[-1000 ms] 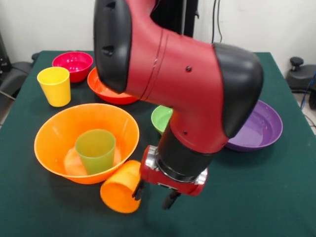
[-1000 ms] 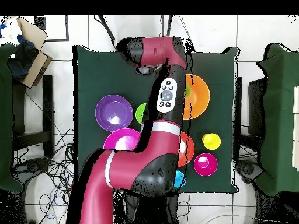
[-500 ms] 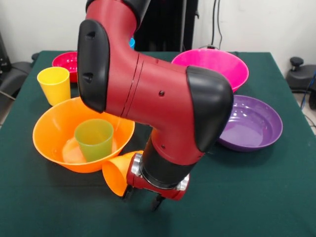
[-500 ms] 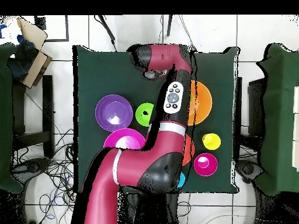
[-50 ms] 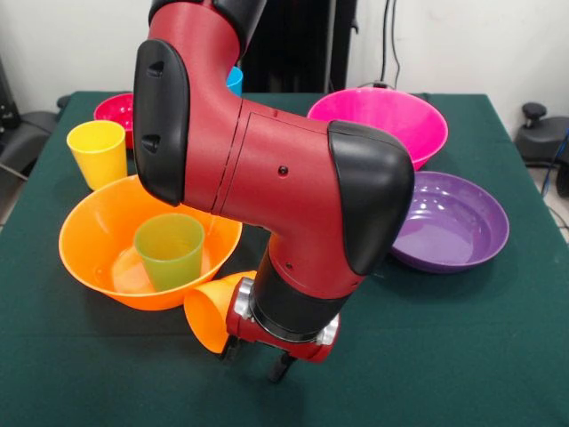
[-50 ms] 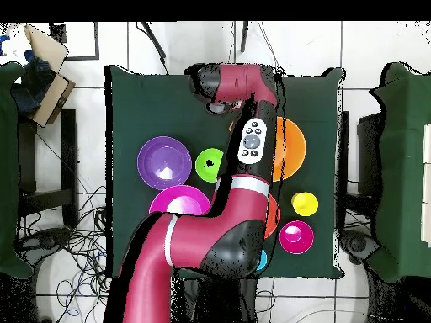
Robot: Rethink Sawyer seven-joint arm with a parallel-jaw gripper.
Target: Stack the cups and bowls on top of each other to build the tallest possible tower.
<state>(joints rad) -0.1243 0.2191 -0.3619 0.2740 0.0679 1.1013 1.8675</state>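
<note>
One orange cup (image 5: 212, 313) tipped beside hand (image 5: 252, 357); hand barely shifted, fingers seemingly spread, gripping nothing.

No readable text, labels, brand names or numbers on any cup, bowl or the arm

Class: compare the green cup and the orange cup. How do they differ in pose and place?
The green cup stands upright; the orange cup lies on its side. The green cup sits inside the orange bowl; the orange cup lies on the table beside that bowl, at the gripper. Both are plain handleless tumblers.
</note>
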